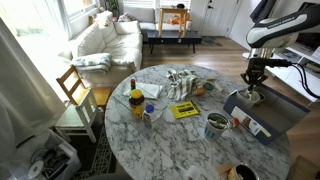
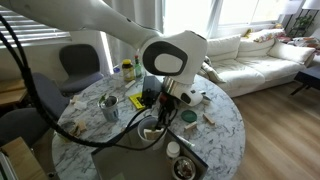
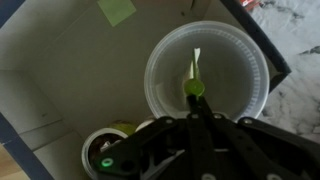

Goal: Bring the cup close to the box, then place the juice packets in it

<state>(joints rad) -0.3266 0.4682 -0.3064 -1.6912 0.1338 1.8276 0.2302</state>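
The silver-grey metal cup [image 2: 109,106] stands on the marble table, close to the box; it stands well apart from the yellow-topped bottle [image 1: 148,114]. The large grey box [image 1: 262,112] [image 2: 128,160] sits at the table's edge. My gripper [image 1: 252,88] [image 2: 163,106] hangs over the box's opening. In the wrist view its fingers [image 3: 197,100] are shut together, with a thin white juice packet with a green cap [image 3: 194,87] at their tips. This packet [image 3: 108,150] is inside the box [image 3: 70,70], in a white round container [image 3: 235,70].
A yellow-topped bottle [image 1: 136,100] [image 2: 127,70], a flat yellow packet [image 1: 184,110] [image 2: 138,100] and a dark-filled bowl [image 1: 216,123] [image 2: 187,116] stand on the table [image 1: 180,145]. A wooden chair [image 1: 76,90] and a white sofa [image 1: 105,40] are beyond it.
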